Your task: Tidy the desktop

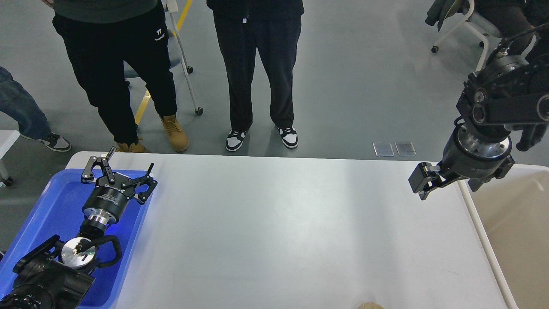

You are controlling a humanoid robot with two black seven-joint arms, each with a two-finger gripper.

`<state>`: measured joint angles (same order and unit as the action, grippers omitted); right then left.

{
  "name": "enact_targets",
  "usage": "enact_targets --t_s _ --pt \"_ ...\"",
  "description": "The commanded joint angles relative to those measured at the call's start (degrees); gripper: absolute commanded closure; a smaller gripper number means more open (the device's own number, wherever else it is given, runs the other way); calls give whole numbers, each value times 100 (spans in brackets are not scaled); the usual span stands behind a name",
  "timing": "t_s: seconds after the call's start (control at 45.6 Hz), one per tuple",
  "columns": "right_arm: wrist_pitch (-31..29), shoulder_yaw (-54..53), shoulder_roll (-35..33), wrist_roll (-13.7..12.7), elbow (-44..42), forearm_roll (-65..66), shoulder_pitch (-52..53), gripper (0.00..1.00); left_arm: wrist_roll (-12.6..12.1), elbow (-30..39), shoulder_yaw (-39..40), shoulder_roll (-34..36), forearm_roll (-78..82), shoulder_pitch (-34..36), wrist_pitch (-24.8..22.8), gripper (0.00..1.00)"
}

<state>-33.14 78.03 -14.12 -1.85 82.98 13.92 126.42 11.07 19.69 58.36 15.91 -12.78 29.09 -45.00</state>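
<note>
The counter (283, 231) is a large white-grey top with rounded corners and a slight sheen; it fills the middle and lower part of the head view from about 9 o'clock to 3 o'clock.

Left gripper (120, 171): sits at roughly 9 o'clock, above the far end of the blue tray (38, 223), close to the tray's edge with the counter. Its fingers are spread wide apart and nothing is between them. The counter lies immediately at the gripper's 3 o'clock side.

Right gripper (422, 182): at about 3 o'clock, above the counter's far right corner, pointing almost straight down. It is seen nearly end-on and dark, but the fingers are spread apart. No object is seen in it. The counter extends from under it toward 7 o'clock.

Surroundings: the blue tray lies against the counter's left edge. A beige open bin (514, 240) stands against the right edge, its white rim (484, 244) running from 3 toward 5 o'clock. A small tan object (369, 305) shows at the bottom edge near 6 o'clock; only partly in view, unidentifiable.

Beyond the far edge, at 12 o'clock, two people (257, 73) stand on the grey floor (364, 86), close to the counter. A chair (467, 25) stands at 1 o'clock.
</note>
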Motion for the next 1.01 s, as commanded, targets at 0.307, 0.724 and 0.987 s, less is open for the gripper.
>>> enact_targets --t_s 0.307,0.724,0.987 --pt "-149 -139 -21 0 7 -12 85 0 1 0 0 0 -6 0 0 0" --pt "-491 -218 -82 0 148 -117 734 0 1 0 0 0 -6 0 0 0" --pt "-913 -649 -416 -35 1061 -144 1447 0 1 0 0 0 -14 0 0 0"
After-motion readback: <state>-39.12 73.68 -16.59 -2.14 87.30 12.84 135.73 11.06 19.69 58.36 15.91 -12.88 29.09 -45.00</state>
